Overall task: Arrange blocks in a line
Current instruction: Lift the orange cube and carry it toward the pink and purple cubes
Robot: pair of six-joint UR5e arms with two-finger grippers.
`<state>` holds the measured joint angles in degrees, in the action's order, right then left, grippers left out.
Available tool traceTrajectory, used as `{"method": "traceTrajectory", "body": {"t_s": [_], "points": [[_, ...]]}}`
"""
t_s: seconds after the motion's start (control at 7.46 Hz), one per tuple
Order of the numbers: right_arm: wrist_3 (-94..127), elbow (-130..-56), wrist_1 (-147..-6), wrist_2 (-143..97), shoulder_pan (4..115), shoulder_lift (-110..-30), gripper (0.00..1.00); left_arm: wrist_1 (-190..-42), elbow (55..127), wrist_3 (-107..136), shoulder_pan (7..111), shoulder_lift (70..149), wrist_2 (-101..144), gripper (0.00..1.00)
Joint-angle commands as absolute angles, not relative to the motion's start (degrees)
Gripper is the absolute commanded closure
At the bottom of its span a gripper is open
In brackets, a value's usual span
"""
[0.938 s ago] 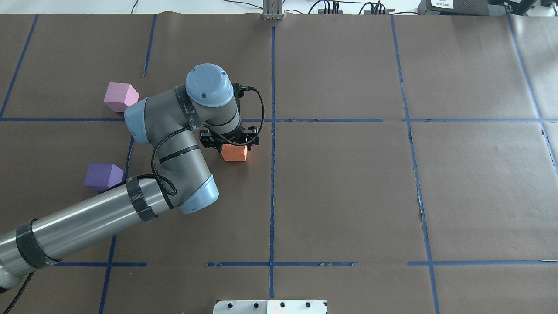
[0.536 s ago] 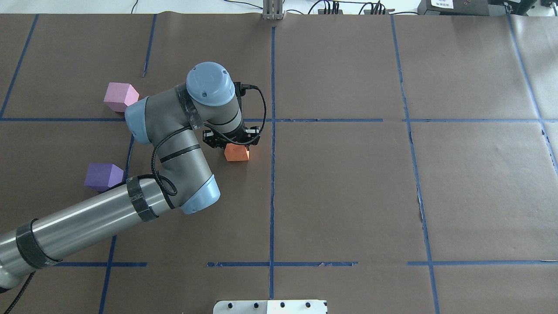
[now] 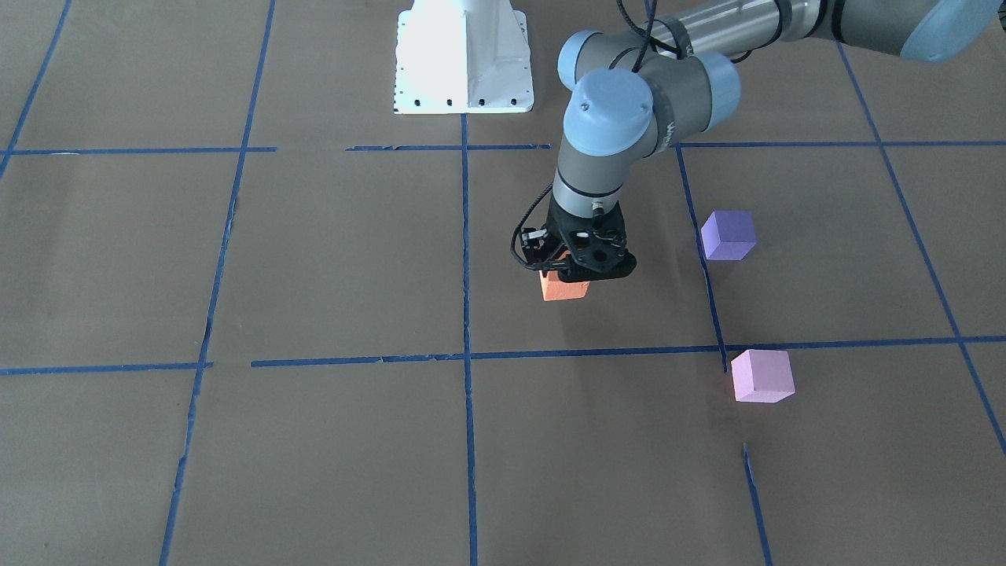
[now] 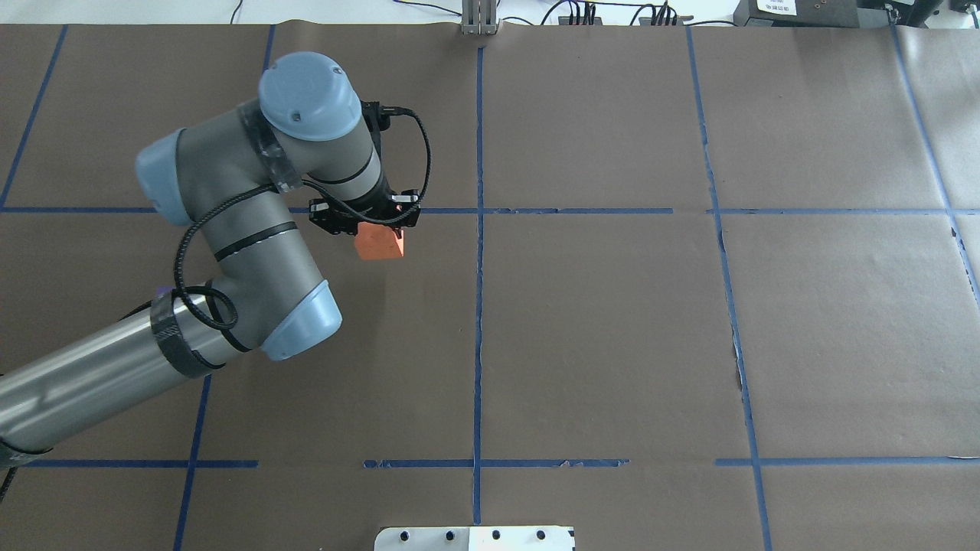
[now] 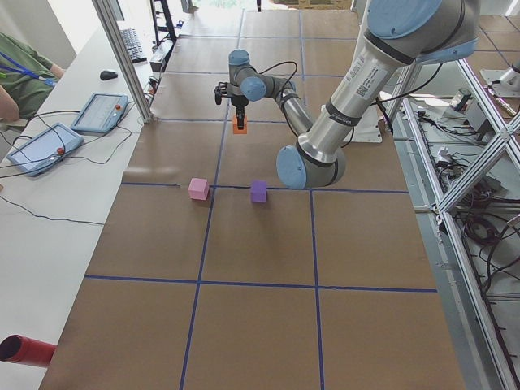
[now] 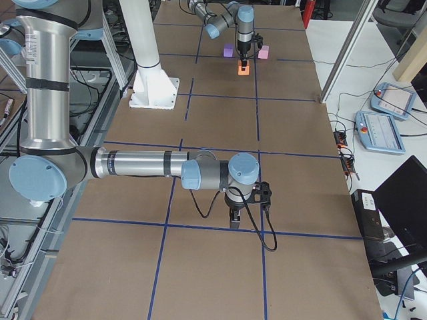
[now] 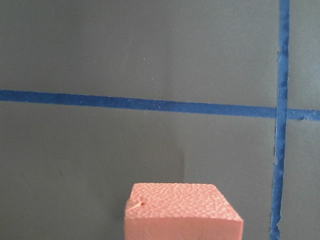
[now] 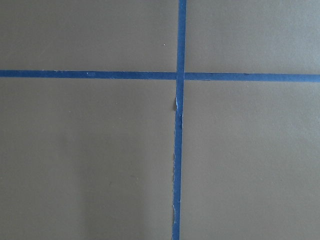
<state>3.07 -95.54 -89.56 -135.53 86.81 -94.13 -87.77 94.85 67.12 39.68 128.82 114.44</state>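
My left gripper (image 3: 583, 273) is shut on the orange block (image 3: 563, 290) and holds it just above the brown paper; both also show from overhead, the gripper (image 4: 366, 223) and the block (image 4: 380, 245). The left wrist view shows the block's top (image 7: 182, 212) over bare paper and blue tape. The violet-purple block (image 3: 728, 234) and the pale pink block (image 3: 761, 376) sit on the table to my left of it, apart from each other; overhead, my left arm hides them. My right gripper (image 6: 235, 219) hangs over a tape line far from the blocks; I cannot tell whether it is open.
Blue tape lines (image 3: 465, 355) divide the brown paper into a grid. The white robot base plate (image 3: 462, 55) stands at my edge of the table. Tablets (image 5: 99, 110) and cables lie on a side bench beyond the table's far edge.
My left gripper has lifted the orange block and carried it left and away from me. The arm now covers the pink and purple blocks from overhead.
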Motion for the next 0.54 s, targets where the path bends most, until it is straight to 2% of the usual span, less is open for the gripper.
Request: {"method": "traceTrajectory", "body": {"t_s": [0.0, 0.27, 0.4], "points": [[3.1, -95.5, -89.6, -135.5, 86.8, -94.1, 0.0, -87.7, 102.4, 62.8, 43.0, 120.1, 115.4, 1.0], [3.1, -95.5, -89.6, -135.5, 86.8, -94.1, 0.0, -89.6, 102.3, 55.1, 46.4, 114.0, 116.8, 1.0], [3.1, -95.5, -89.6, -135.5, 86.8, -94.1, 0.0, -90.5, 101.3, 51.5, 48.6, 113.6, 116.8, 1.0]]}}
